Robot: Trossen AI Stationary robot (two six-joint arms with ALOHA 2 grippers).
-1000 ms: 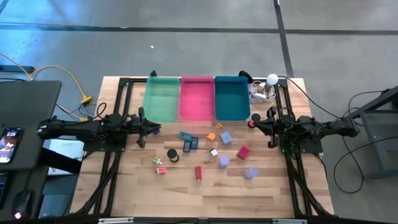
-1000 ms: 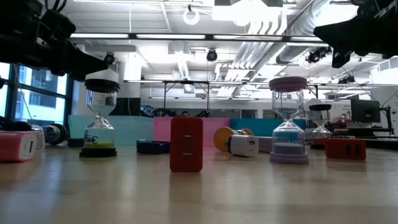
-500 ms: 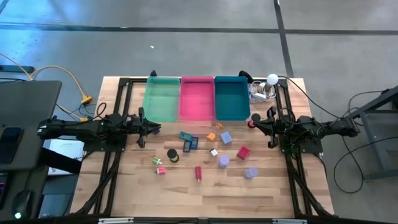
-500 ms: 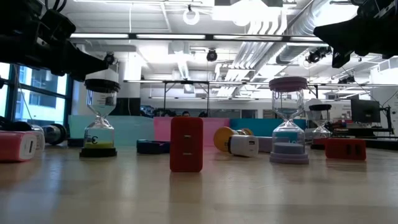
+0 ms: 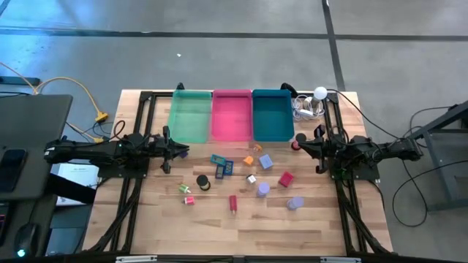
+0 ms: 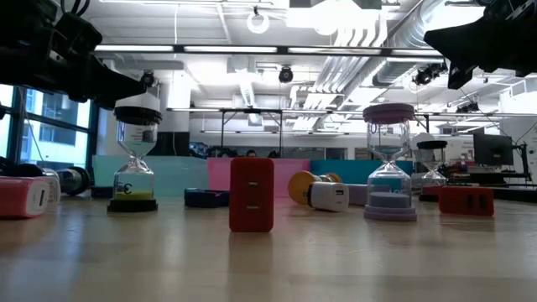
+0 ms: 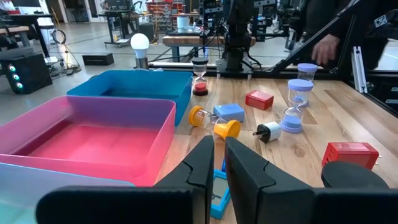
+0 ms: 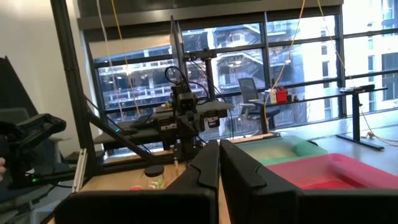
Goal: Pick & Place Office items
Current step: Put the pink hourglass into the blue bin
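Wooden surface (image 5: 219, 219), both arms parked at its sides.

Left tool (image 5: 175, 151): over the left part of the surface, just in front of the green tray (image 5: 189, 117), pointing right. Fingers (image 7: 202, 168) nearly together with a thin slit between them, clamped on nothing.

Right tool (image 5: 298, 141): over the right part, by the near right corner of the teal tray (image 5: 272, 115), pointing left. Fingers (image 8: 205, 165) together, nothing between them.

Three trays in a row along the far edge: green, pink tray (image 5: 231, 115), teal. All three look bare inside.

Office items scattered on the surface nearer than the trays, between the two tools, none touched:
- blue rectangular pieces, just in front of the pink tray
- orange piece (image 5: 248, 160) and lavender block (image 5: 265, 161), in front of the teal tray
- red block (image 5: 286, 178), right of centre
- red charger (image 6: 252, 194), standing upright, centre near
- two lavender cylinders (image 5: 262, 190), right near; the low view shows one as a sand timer (image 6: 389, 174)
- black-capped sand timer, left of centre
- small green piece and small pink-red piece (image 5: 187, 193), left near
- small white plug (image 5: 251, 178), centre

White ball (image 5: 320, 93) with cables at the far right corner, behind the right arm.
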